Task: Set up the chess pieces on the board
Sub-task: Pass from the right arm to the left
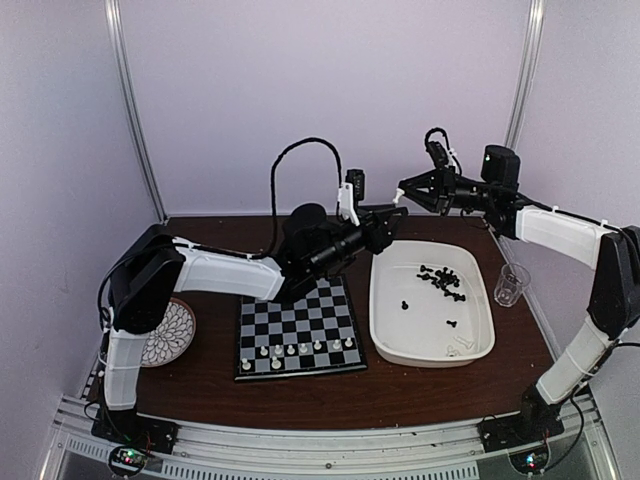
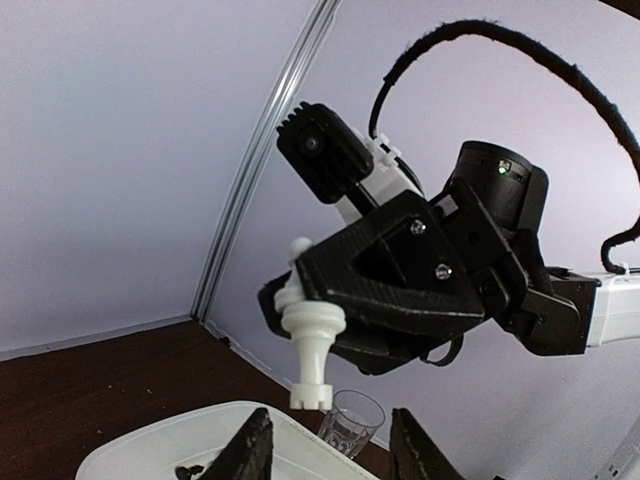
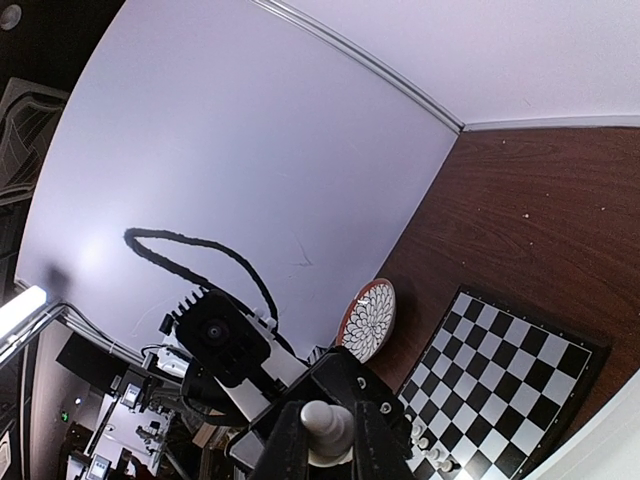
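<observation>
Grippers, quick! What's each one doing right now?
Left gripper: jaws open, holding nothing.
Right gripper: jaws shut on a small white plastic chess piece.

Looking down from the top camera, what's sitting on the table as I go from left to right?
Round patterned plate → chessboard → white tray → clear glass cup.

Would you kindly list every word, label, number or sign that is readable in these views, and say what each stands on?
No text can be read in any view.
The board, tray, plate and glass bear no lettering.
The circuit boards at the arm bases are too small to show any print.
</observation>
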You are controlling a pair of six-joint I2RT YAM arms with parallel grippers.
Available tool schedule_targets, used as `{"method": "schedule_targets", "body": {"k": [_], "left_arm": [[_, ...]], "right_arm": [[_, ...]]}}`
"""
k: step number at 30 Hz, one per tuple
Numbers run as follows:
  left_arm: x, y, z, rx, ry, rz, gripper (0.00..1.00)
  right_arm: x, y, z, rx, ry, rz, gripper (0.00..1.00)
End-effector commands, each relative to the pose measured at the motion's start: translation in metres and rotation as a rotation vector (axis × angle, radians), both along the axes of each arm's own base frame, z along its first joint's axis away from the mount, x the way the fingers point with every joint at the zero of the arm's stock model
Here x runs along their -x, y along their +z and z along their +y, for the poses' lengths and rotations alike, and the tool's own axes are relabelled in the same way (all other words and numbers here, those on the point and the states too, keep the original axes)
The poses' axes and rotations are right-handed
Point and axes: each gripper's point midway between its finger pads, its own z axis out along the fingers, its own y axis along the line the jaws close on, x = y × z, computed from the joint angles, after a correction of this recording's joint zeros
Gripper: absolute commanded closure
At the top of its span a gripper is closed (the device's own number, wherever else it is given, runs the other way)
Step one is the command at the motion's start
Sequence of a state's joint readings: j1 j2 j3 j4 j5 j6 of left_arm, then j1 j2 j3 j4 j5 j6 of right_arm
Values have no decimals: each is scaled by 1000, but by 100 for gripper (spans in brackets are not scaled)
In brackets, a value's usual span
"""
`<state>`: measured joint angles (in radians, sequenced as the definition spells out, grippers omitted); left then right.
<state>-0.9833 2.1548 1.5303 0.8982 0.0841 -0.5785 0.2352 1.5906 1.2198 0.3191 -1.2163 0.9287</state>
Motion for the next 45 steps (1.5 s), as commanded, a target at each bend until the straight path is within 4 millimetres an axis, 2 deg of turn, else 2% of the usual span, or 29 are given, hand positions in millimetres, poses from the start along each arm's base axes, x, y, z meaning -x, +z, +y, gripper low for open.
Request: {"method": "schedule_targets", "body": {"k": [1,15,30,36,41,45], "left_arm": [[-1,25,7,86,16,-43,61],[-3,32,13,112,19,-63,68],[-3,35,12,111,8,-76,82],[-6,31,13,101,13,-57,88],[-10,25,20,79,42,-30,94],[-11,26,34,50,45,-19,98]], "right_arm": [[9,16,-3,-21,10,-52,96],[10,16,-3,-28,10,-44,96],[12,13,-4,-28,9,-40,96],[13,12,-4,-27,7,-41,96],[14,16,-5,-29,6,-58,95],[10,14,-13,-23,-10,-58,96]]}}
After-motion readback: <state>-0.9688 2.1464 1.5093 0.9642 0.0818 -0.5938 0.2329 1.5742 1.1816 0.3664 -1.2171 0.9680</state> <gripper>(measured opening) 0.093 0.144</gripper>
